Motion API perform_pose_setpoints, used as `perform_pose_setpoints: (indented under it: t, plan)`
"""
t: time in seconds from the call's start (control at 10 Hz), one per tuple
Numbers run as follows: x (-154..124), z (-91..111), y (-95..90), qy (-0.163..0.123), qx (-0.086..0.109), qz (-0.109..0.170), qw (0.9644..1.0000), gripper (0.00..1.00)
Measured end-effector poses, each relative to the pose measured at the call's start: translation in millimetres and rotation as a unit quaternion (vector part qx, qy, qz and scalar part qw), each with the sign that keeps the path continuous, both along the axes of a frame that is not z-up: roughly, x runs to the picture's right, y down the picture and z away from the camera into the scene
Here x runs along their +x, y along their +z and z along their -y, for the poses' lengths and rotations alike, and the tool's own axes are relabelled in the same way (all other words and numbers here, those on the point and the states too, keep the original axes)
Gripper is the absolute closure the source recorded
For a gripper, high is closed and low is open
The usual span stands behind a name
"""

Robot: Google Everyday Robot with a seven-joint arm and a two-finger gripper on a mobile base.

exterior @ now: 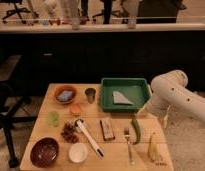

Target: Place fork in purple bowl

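My tool (pixel 165 120) hangs spread and empty beside the tabletop's (pixel 113 156) right edge, readied for the fork (pixel 129 146); the purple bowl (pixel 44 152) sits far left.

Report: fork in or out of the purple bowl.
Out: fork lies on table; purple bowl empty; hand hovers by table's right edge.

We have only one view. It looks down at a slant from above the near side of the wooden table (pixel 115 154) and faces the dark counter (pixel 96 57) and the room beyond. We are far enough back to see the whole tabletop, from the purple bowl (pixel 44 151) at lower left to the gripper (pixel 165 119) hanging by the right edge.
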State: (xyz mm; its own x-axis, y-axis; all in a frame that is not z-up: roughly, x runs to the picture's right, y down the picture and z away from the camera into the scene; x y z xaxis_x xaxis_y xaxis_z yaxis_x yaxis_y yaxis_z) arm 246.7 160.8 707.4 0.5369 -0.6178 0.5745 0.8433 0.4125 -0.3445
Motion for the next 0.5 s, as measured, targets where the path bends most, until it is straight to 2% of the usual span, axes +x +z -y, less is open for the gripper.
perform_pose_setpoints:
  t: [0.1,0.2,0.3,0.5]
  plan:
    - [-4.0,-4.8,4.9,-0.037,-0.007,0.033,0.9987,0.2]
    - [-3.8,-9.9,7.8,-0.067,-0.014,0.059,0.9959,0.2]
    - [-3.5,-12.9,9.0,-0.083,-0.018,0.073,0.9937,0.2]
    - [-5.2,-13.6,10.3,-0.092,-0.019,0.082,0.9922,0.2]
